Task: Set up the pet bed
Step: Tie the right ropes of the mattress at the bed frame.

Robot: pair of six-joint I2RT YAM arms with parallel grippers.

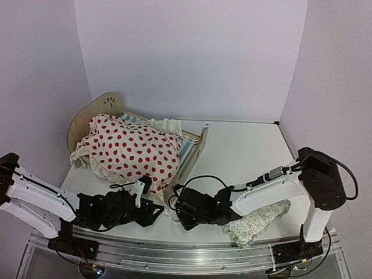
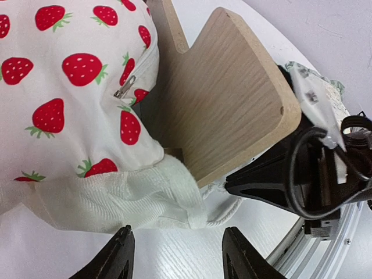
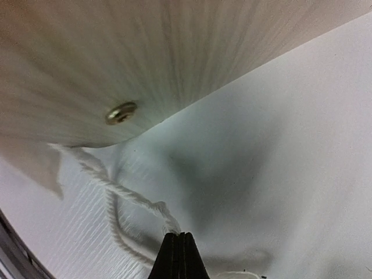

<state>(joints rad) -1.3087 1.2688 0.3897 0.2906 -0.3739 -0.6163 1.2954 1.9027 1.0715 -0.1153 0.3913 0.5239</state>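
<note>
I am holding my left gripper (image 2: 177, 251) partly open and empty before the strawberry-print cushion (image 2: 64, 87), which is lying on the pet bed (image 1: 195, 152) at the left rear of the counter (image 1: 250, 151). My right gripper (image 3: 179, 238) is pinching a white cord (image 3: 125, 192) beneath the bed's footboard (image 2: 232, 99).

A cream cushion (image 1: 131, 152) with red strawberries sits at ten o'clock on the white table (image 1: 244, 145). A green floral pillow (image 1: 258, 221) lies at five o'clock. A white cord (image 3: 131, 196) curls on the tabletop.
</note>
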